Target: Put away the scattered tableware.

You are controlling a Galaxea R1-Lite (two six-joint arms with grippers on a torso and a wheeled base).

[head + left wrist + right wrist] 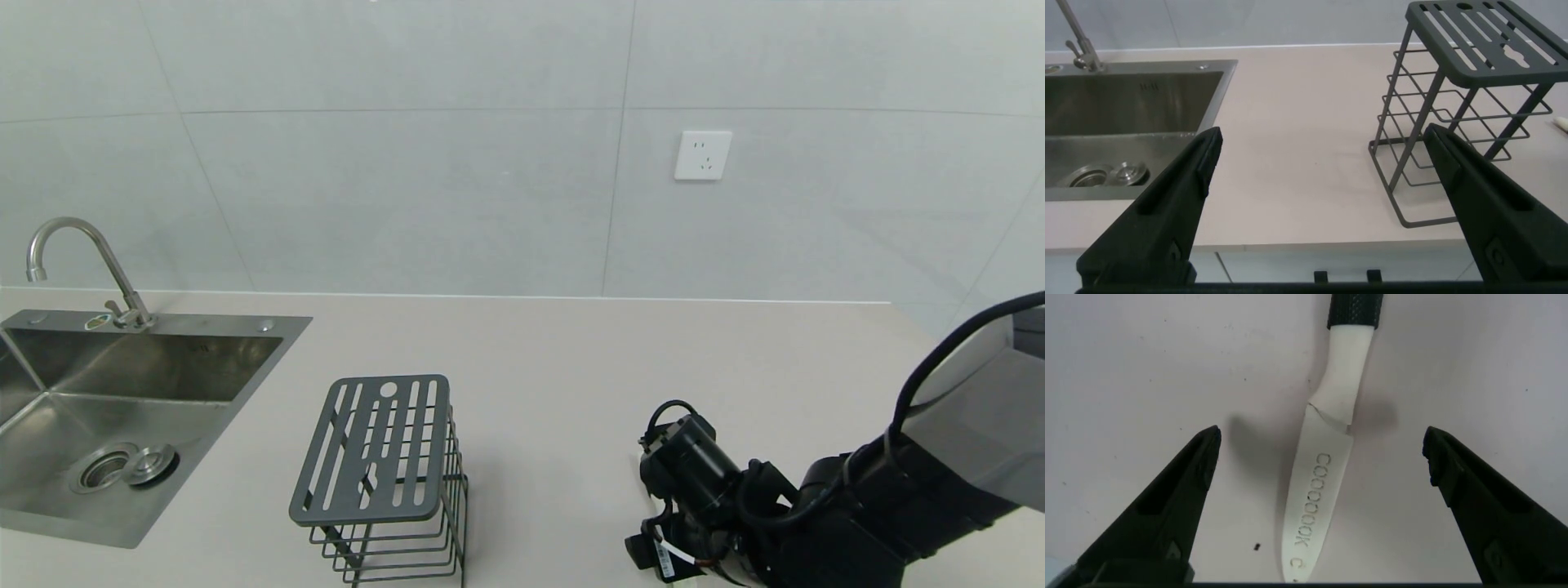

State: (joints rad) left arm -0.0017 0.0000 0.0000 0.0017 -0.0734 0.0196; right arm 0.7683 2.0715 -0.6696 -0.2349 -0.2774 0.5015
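The right fingers (pixel 1167 506) are spread wide and grip nothing, standing either side of a white-bladed knife (pixel 1323 457) that lies flat on the desk (pixel 571 367), touching neither. A line of print runs lengthwise down the blade. The knife's long axis points straight out from the wrist, with the black knurled handle (pixel 1355 310) at the far end. The left fingers (pixel 1167 204), equally wide and empty, hover at the desk's front edge between the sink (pixel 1143 90) and the slotted wire rack (pixel 1490 41).

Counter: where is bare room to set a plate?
Bare: pale counter between the dark grey slotted wire rack and the right arm, and back to the wall. Narrower: between the steel sink and rack. Taken: a white black-handled knife lies under the right gripper.
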